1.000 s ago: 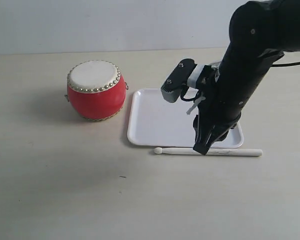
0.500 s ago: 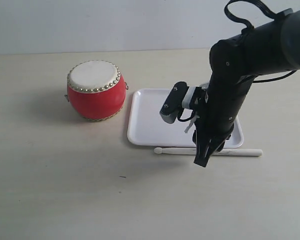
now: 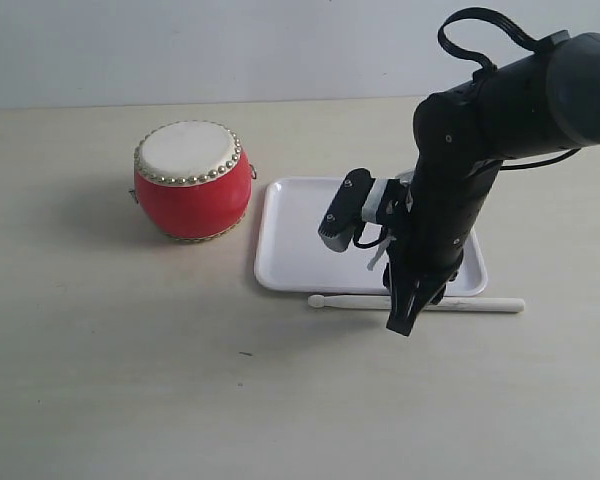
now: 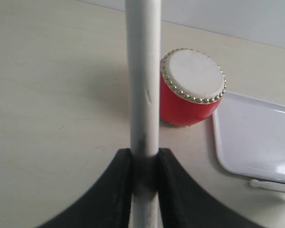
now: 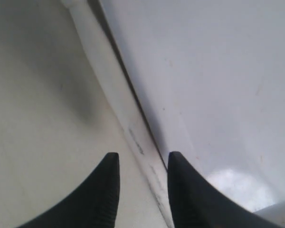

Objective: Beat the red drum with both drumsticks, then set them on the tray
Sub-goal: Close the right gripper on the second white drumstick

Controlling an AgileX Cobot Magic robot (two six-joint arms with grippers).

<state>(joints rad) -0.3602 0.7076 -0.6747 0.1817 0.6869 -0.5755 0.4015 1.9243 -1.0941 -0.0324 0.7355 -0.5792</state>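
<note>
Pale beige surface [image 3: 130, 380] runs back to a plain white wall, and the drum, tray and lying drumstick sit close together on it. The red drum [image 3: 192, 180] stands upright on the left of the exterior view, skin facing up and nothing touching it. The tray [image 3: 295, 245] lies just beside it to the right, with nothing resting on the part that shows.

One drumstick [image 4: 143, 85] is clamped between the left fingers [image 4: 109, 190], which are closed on its shaft. It points out over the surface toward the drum, which looks like a ready pose for beating.

The second drumstick [image 3: 480, 305] lies flat on the surface, just beside the tray's near rim and parallel to it. The right fingers [image 3: 400, 312] hang spread apart directly over its shaft. In the right wrist view the stick runs between the two tips, so this is probably the line-up for a pickup before any drumming with both sticks.

The left arm is outside the exterior view. The held stick's tip and butt are both cut off in the left wrist view. The right arm hides the lying stick's middle and part of the tray. I cannot tell whether the right fingertips touch the surface.
</note>
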